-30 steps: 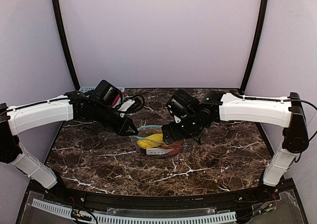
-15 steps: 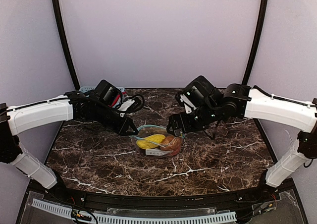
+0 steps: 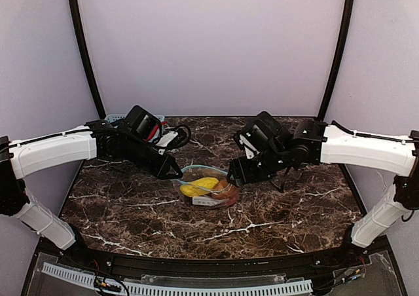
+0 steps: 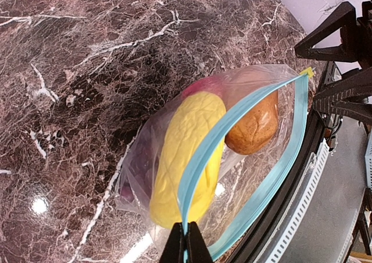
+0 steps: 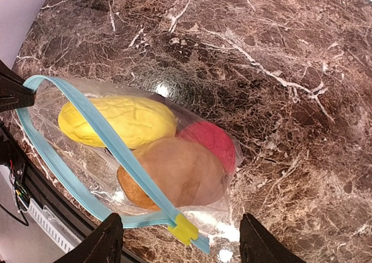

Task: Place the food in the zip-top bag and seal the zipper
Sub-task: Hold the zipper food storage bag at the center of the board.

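Note:
The clear zip-top bag [image 3: 208, 191] lies mid-table with the food inside: a yellow oblong piece [image 4: 189, 152], a brown oval piece [image 4: 253, 129], a red round fruit [image 5: 214, 144], and a dim purple shape [image 4: 135, 169] behind the plastic. The teal zipper [image 4: 232, 120] has its two strips bowed apart, and a yellow slider [image 5: 185, 228] sits at the right end. My left gripper [image 4: 186, 242] is shut on the zipper strip at the bag's left end. My right gripper [image 5: 183, 245] is open, and the slider end lies between its fingers, untouched.
A blue mesh basket [image 3: 118, 118] stands at the back left behind the left arm. The dark marble table [image 3: 131, 211] ends in a black rail and a cable tray at the near edge.
My right gripper has drawn back off the bag's right end, lifted to the right, then dropped again beside the slider. The brown piece now shows. The left gripper has not moved.

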Controlling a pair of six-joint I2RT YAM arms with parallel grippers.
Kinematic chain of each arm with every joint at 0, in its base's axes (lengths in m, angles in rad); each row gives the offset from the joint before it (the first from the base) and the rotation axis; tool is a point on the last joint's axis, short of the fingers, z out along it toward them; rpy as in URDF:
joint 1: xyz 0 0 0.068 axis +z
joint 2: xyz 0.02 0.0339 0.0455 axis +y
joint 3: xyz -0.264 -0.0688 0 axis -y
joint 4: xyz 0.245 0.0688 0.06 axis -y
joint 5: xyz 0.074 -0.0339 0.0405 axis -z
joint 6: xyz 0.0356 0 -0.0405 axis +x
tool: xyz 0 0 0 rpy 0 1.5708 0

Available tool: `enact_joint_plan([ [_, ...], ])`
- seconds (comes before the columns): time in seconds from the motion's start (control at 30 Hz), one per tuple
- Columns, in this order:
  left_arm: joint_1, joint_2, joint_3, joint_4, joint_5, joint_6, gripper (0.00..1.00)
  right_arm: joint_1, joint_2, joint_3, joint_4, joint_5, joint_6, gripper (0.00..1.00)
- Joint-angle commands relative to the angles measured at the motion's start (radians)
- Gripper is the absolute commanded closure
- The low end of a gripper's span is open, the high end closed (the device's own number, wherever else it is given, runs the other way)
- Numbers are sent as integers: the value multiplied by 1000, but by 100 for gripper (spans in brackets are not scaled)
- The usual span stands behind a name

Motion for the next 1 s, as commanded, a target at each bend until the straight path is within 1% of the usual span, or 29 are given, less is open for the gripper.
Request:
enact_joint_plan([
  [0.0, 12, 0, 48, -46, -11, 35, 99, -20, -79, -80, 85, -28, -28, 35],
  [0.07, 21, 9, 60, -58, -11, 49, 99, -28, -120, -136, 144, -57, -73, 39],
  [0.13, 31, 17, 71, -68, -10, 55, 99, -47, -166, -201, 213, -96, -143, 48],
  [0.17, 37, 20, 75, -72, -10, 56, 99, -61, -187, -233, 242, -124, -169, 51],
  [0.23, 41, 29, 86, -80, -6, 62, 99, -87, -240, -289, 305, -181, -228, 54],
  [0.37, 44, 36, 90, -78, 5, 66, 99, -100, -298, -365, 419, -265, -322, 59],
  [0.47, 44, 42, 91, -78, 11, 66, 99, -101, -293, -383, 453, -280, -359, 62],
  [0.6, 44, 52, 96, -80, 13, 67, 99, -99, -253, -381, 470, -325, -386, 71],
  [0.8, 44, 55, 103, -83, 9, 66, 99, -96, -227, -394, 496, -387, -409, 76],
  [0.97, 46, 60, 108, -87, 7, 69, 99, -81, -202, -397, 495, -394, -421, 81],
])
